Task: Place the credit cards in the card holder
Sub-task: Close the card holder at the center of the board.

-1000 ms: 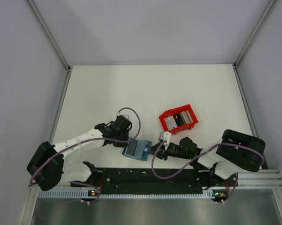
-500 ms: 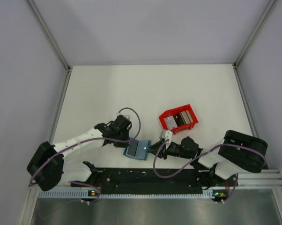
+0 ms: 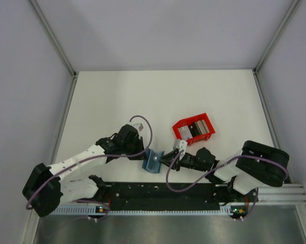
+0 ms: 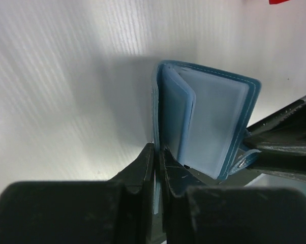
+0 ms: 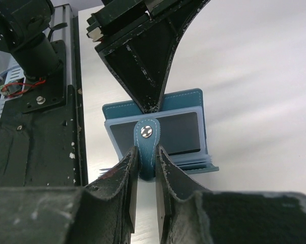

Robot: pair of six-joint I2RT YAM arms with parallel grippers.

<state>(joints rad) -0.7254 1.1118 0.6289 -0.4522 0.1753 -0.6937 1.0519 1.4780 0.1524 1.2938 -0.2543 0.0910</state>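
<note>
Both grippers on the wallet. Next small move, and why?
Probably: left gripper folds its cover over toward the right gripper to close the wallet. It is half-folded, right gripper pinching the strap, sleeves barely parted, and cards lie in the red tray.

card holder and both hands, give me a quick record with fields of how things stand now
card holder: teal, partly open, clear sleeves showing
left hand: shut on the edge of one cover
right hand: shut on the snap strap
credit cards: lying in the red tray, none in either hand
</note>
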